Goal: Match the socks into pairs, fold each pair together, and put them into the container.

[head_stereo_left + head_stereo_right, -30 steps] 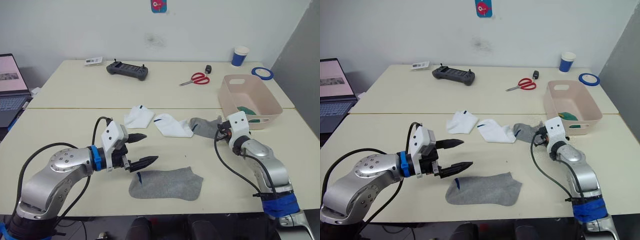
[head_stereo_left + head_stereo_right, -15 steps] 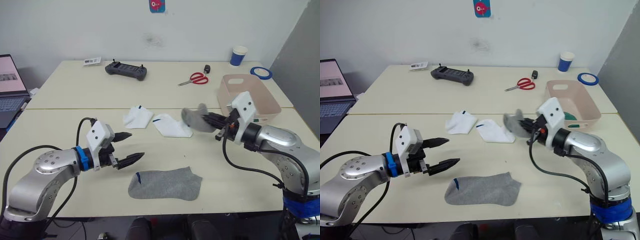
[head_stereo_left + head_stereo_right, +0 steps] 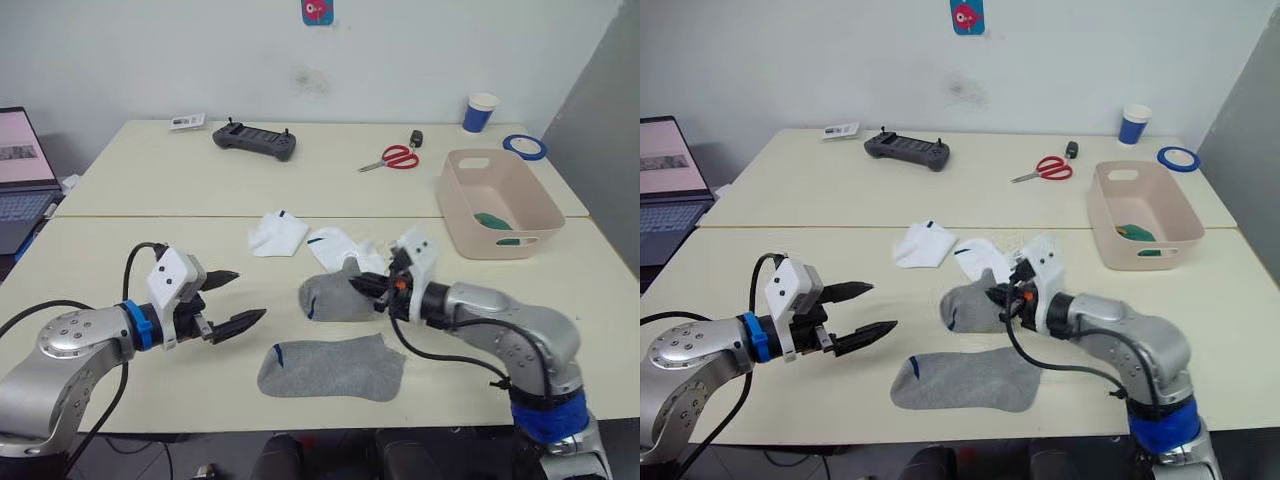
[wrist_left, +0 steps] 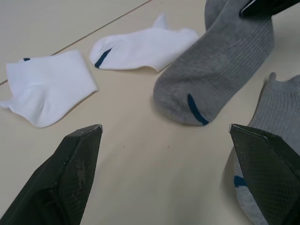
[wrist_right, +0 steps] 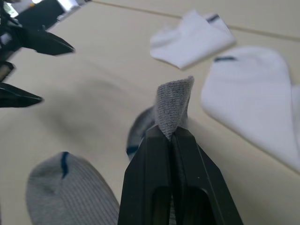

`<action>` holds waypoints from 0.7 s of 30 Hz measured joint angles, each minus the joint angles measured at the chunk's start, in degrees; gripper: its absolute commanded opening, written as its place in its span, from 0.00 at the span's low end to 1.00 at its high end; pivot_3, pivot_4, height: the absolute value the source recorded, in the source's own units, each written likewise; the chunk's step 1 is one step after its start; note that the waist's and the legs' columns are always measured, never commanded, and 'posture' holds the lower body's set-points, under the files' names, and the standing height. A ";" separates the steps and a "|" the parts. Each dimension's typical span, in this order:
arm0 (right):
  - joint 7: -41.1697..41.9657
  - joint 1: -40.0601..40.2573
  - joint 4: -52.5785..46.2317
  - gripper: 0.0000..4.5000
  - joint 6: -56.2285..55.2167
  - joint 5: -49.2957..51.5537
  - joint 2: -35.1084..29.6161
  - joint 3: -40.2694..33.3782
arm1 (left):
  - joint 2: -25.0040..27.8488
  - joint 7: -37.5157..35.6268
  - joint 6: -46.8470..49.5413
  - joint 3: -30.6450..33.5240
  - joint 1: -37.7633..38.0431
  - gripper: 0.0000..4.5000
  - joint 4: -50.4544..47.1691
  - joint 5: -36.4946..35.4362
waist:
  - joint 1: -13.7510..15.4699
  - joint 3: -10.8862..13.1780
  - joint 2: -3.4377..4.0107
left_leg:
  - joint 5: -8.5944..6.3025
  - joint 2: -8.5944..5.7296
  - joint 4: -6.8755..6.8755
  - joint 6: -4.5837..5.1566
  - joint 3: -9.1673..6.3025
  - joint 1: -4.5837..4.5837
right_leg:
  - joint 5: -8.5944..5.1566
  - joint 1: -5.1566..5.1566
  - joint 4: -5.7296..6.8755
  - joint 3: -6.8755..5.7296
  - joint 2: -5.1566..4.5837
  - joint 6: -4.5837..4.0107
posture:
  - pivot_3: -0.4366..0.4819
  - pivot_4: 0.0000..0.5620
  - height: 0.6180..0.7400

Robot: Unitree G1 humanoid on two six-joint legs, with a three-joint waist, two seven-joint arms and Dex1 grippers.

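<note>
Grey sock in transit (image 3: 335,297): a fold of its fabric is pinched between the closed fingers of the right pincer (image 3: 378,290); the toe end is draped on the worktop (image 3: 130,250) just ahead of the fingertips.
Second grey sock (image 3: 332,368): it is laid flat on the worktop, just below and to the near side of the right pincer, close to the carried sock but seemingly not yet overlapped.
Left pincer (image 3: 228,300): its fingers are held apart and nothing is held; the flat grey sock lies just beyond its lower fingertip.
White socks (image 3: 345,250): two are left beyond the right pincer, one folded (image 3: 277,233), the other spread; neither is touched.
Container (image 3: 497,203): it is placed well apart from both pincers, toward the right arm's far side; something dark green is seen inside.
Step in hand: the held grey sock is judged to be on its way to its partner for pairing.
Doing it well: the sock should be lowered so toe marks and edges are aligned over the flat one; release is best delayed until it is fully spread; the left pincer could be used to pin the flat sock against sliding.
</note>
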 measured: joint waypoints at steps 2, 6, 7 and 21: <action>-0.97 0.76 2.27 0.01 -0.38 -1.58 0.48 0.79 | 0.57 -0.61 -1.22 -0.20 0.23 1.00 0.62 1.58 | -0.01 0.00 0.00 | 0.00 0.00 -0.01 0.00 0.00 0.00 | 0.00 -0.01 0.00 0.00 0.01 0.00 | 0.48 0.27 1.00; -1.46 1.65 4.38 0.12 -1.01 -4.01 -1.00 0.82 | 0.83 -1.52 -4.05 -1.90 0.48 1.00 1.18 4.46 | 0.07 0.00 0.00 | 0.00 -0.02 -0.01 0.00 0.02 -0.01 | 0.00 -0.01 -0.02 0.01 -0.01 0.00 | 0.48 0.27 1.00; -1.45 1.77 4.40 0.17 -1.18 -4.55 -1.55 0.68 | 0.83 -1.89 -5.11 -2.71 0.41 1.00 1.43 5.26 | 0.07 0.00 0.00 | 0.00 -0.01 -0.01 0.00 0.03 -0.01 | 0.00 -0.01 -0.02 0.01 -0.01 0.00 | 0.48 0.27 1.00; 7.63 5.84 -4.33 0.55 0.57 0.32 -14.87 -7.12 | -2.12 -11.32 -35.63 -22.39 -15.35 1.00 22.90 24.00 | 0.61 0.01 0.02 | -0.01 -0.03 -0.04 0.01 0.02 -0.03 | 0.00 0.00 -0.05 -0.02 0.02 0.00 | 0.48 0.27 1.00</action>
